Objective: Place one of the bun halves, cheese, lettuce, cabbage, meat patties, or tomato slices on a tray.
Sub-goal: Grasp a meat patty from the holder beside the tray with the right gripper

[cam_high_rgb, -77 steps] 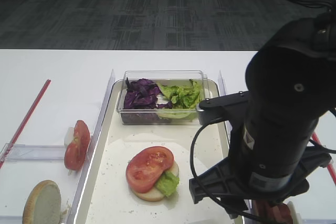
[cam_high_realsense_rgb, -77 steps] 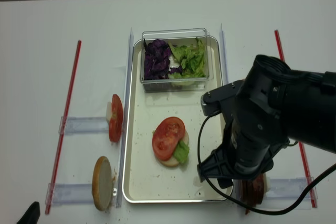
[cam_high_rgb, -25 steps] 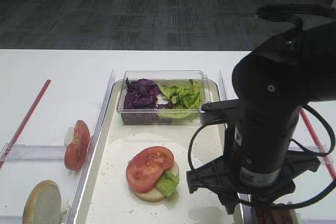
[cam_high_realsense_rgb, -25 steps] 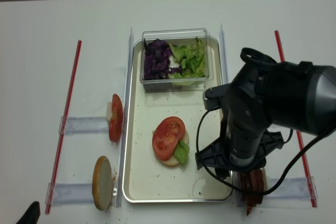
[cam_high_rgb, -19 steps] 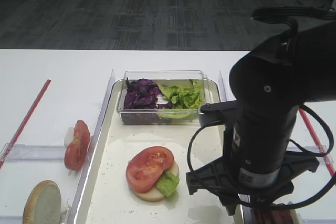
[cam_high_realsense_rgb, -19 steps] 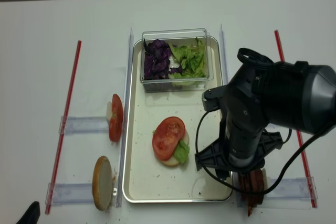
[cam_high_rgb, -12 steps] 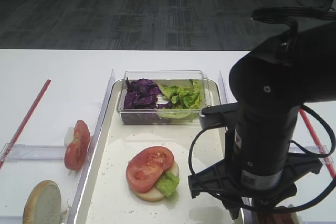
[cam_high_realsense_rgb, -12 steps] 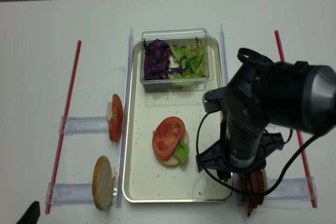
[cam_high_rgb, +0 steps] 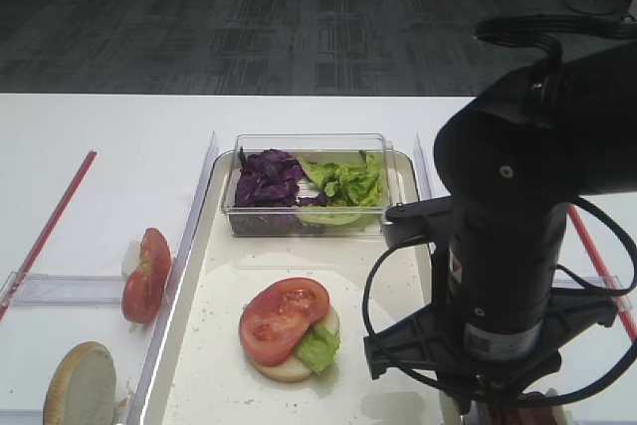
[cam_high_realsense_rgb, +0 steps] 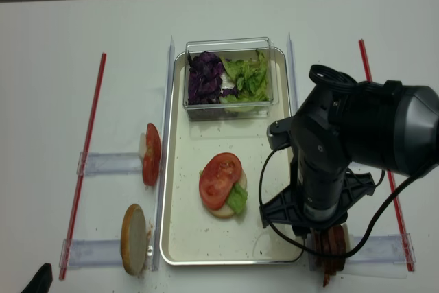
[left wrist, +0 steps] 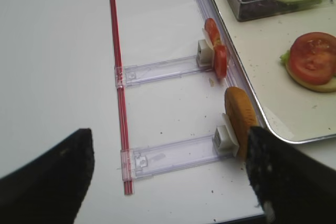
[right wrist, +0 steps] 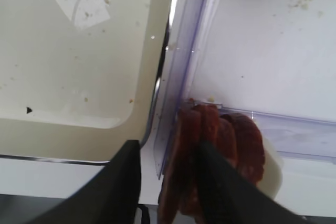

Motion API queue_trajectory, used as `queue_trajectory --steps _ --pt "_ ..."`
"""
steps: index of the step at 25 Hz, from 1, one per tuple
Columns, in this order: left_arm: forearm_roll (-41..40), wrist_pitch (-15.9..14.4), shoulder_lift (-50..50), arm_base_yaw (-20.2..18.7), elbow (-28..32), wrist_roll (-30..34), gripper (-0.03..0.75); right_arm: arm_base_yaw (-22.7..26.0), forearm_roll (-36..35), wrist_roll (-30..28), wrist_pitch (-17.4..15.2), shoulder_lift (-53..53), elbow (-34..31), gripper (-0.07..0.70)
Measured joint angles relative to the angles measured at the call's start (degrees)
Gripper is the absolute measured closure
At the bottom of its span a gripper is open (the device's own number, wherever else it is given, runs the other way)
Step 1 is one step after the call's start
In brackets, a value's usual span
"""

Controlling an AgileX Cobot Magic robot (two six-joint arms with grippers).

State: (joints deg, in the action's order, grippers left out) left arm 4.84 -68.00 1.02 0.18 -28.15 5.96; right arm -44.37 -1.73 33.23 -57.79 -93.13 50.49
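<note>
Meat patties [right wrist: 220, 156], flat reddish-brown discs, upright

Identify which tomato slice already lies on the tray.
The flat tomato slice atop lettuce and bun, mid-tray; the other slices stand upright in a holder left of it.

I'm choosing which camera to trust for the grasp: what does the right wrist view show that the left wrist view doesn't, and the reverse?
Only the right wrist view shows the meat patties standing on edge in their holder, with the right gripper straddling the leftmost one. Only the left wrist view shows the tomato slices, the red strip and the started burger. Both show the tray.
</note>
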Motion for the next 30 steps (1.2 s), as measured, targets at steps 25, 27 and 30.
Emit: queue_trajectory --steps 25,27,30 --pt "0.0 0.0 0.0 0.0 0.0 0.0 0.169 0.0 2.2 0.1 -0.7 -0.1 0.0 0.513" --pt "0.0 0.0 0.0 0.0 0.0 0.0 0.170 0.0 2.2 0.1 -0.7 -0.1 0.0 0.514" --pt "0.0 0.0 0.0 0.0 0.0 0.0 0.170 0.0 2.2 0.1 -0.7 -0.1 0.0 0.514"
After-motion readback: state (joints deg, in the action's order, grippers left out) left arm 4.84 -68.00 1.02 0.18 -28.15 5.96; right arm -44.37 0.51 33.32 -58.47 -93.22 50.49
